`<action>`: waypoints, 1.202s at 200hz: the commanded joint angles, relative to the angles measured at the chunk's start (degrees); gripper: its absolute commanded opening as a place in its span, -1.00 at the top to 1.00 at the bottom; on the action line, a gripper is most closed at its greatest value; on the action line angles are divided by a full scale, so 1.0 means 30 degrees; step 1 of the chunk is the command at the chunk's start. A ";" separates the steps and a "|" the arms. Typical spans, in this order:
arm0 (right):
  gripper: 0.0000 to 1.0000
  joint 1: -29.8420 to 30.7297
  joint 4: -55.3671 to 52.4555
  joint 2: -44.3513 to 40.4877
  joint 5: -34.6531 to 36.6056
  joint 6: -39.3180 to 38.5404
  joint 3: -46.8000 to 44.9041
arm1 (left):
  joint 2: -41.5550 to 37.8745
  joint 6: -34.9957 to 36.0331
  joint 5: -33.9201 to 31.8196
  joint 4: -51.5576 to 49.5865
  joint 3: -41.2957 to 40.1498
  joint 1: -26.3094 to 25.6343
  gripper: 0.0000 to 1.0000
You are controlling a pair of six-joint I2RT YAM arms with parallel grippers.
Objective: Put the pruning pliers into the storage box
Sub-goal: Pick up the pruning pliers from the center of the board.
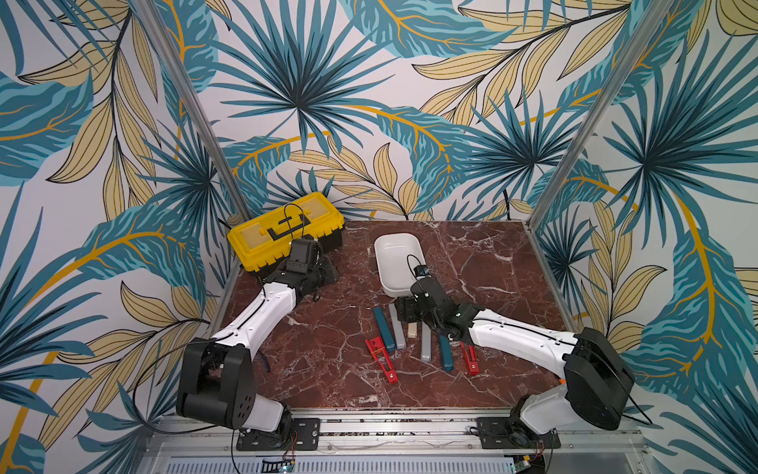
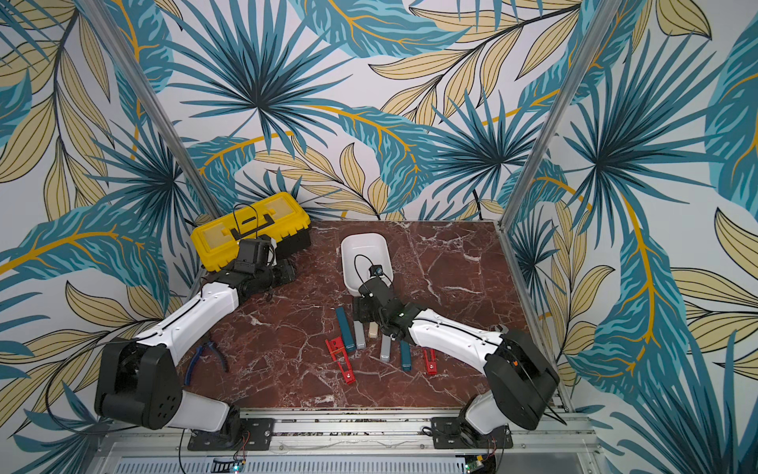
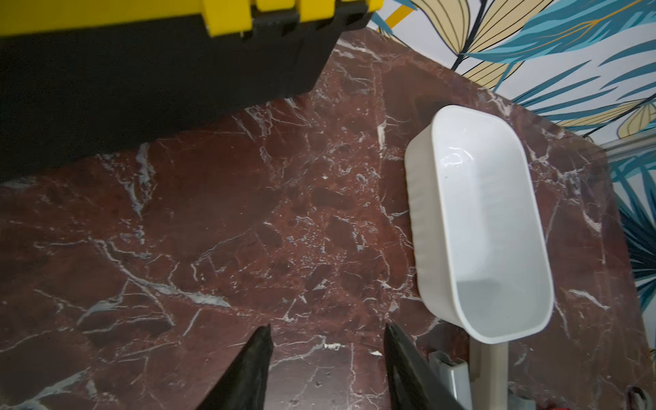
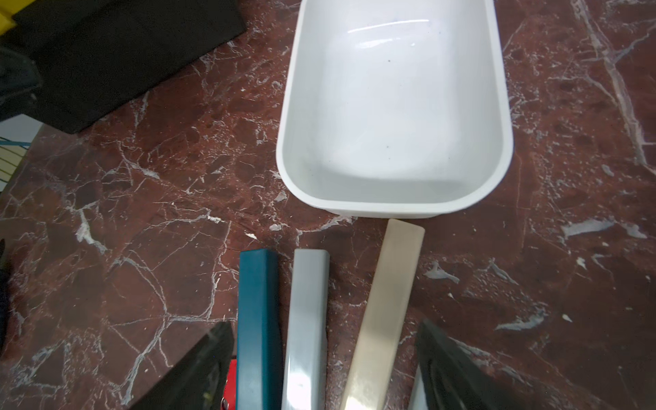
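Bars and clamps (image 1: 384, 328): all 7 on desk (image 1: 328, 369), box (image 1: 396, 258) empty, 0 done. R gripper (image 4: 324, 324) wide over them; L gripper (image 3: 327, 328) half-open, empty.

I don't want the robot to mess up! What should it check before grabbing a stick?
1. White storage box empty, room inside: ok.
2. Right gripper open, holding nothing: ok.
3. Only one bar between its jaws: not ok; teal bar, grey bar and beige bar all lie there.
4. Left gripper open, empty, away beside the yellow toolbox: ok.
5. Low enough to grab: not ok.
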 commanded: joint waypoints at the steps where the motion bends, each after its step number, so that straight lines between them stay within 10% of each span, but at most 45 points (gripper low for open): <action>1: -0.59 0.0068 -0.0559 0.0396 0.1125 0.0729 0.0318 | 0.0069 0.0062 0.1056 0.1502 0.0213 0.0361 -0.09; 240: -0.24 0.1415 -0.0968 0.4368 -0.1029 0.1994 0.1708 | 0.2310 -0.0773 0.2775 0.1250 0.0362 0.0765 -0.11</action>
